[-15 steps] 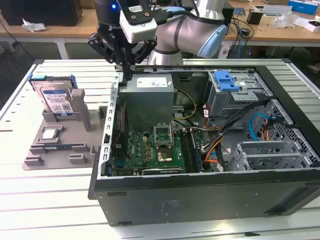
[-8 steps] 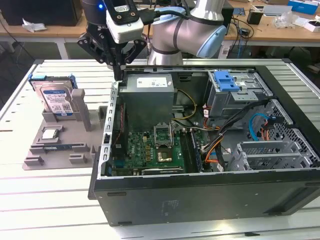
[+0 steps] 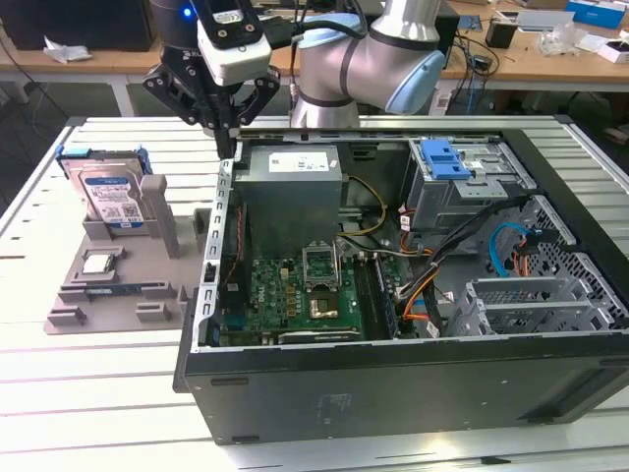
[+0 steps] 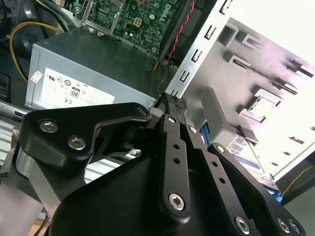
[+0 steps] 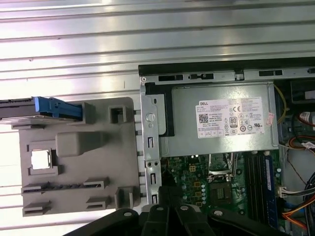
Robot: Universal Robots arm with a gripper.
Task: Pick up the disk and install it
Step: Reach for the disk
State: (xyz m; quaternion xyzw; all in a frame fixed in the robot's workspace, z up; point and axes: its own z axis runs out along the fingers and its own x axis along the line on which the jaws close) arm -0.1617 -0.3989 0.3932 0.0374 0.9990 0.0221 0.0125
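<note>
The black pincer [image 3: 228, 147] hangs with its 2 fingers drawn together tip to tip and nothing gripped between them. In the second wrist view [image 4: 170, 102] its own linkage covers much of the picture. In the first wrist view [image 5: 168, 211] only the finger roots show, cut by the frame edge.

Right beneath the tips runs the thin perforated metal end wall [image 3: 222, 197] of the open black computer case [image 3: 393, 383]. The tips hover just above it; whether they touch cannot be made out.

Just beside the pincer, inside the case, sits the grey box-shaped metal power supply [image 3: 290, 192], its labelled face plain in both wrist views [image 4: 88, 83] [image 5: 221, 118]. Past it lies the green circuit board [image 3: 285, 290].

On the pincer's other side, toward the exterior view's left, a grey plastic holder [image 3: 118, 290] rests on the white slatted table [image 3: 98, 393]. A small square silver chip [image 3: 98, 263] lies in it.

The flat silver metal disk [image 3: 110, 194], with a white-and-blue label and blue plastic bracket, leans upright at the holder's far end, apart from the pincer. The first wrist view shows the disk [image 5: 29, 109] edge-on and cropped. In the second wrist view the fingers hide most of the disk [image 4: 243, 146].

Farthest from the pincer, across the case, stands a grey metal cage with a blue latch [image 3: 462, 172].
</note>
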